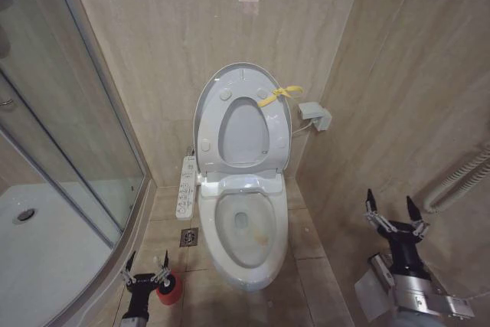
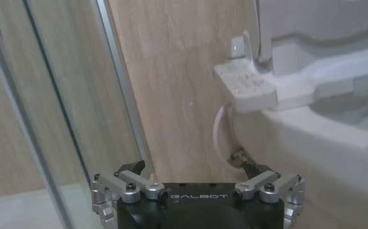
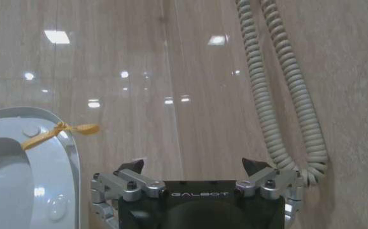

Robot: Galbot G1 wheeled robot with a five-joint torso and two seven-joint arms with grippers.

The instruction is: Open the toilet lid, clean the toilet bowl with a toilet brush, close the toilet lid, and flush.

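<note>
The toilet lid point(image 1: 214, 93) stands raised against the back wall, a yellow ribbon point(image 1: 279, 94) tied to its rim; the white seat ring is up against it. Below, the toilet bowl point(image 1: 243, 262) lies uncovered, with brownish marks inside and a button panel point(image 1: 186, 186) on its side. My left gripper point(image 1: 147, 258) is open low on the floor side, beside a red cup holder point(image 1: 170, 290). The toilet brush is out of view. My right gripper point(image 1: 390, 201) is open near the right wall. The left wrist view has the left gripper point(image 2: 197, 169), the panel point(image 2: 248, 86) and bowl point(image 2: 324, 143). The right wrist view has the right gripper point(image 3: 193, 167) and lid point(image 3: 50, 162).
A curved glass shower screen point(image 1: 69, 112) and white shower tray point(image 1: 46, 258) close off the left. A floor drain point(image 1: 189, 237) sits by the bowl. A small wall box point(image 1: 315, 116) hangs right of the lid. A coiled hose point(image 1: 459, 181) point(image 3: 286, 95) hangs on the right wall.
</note>
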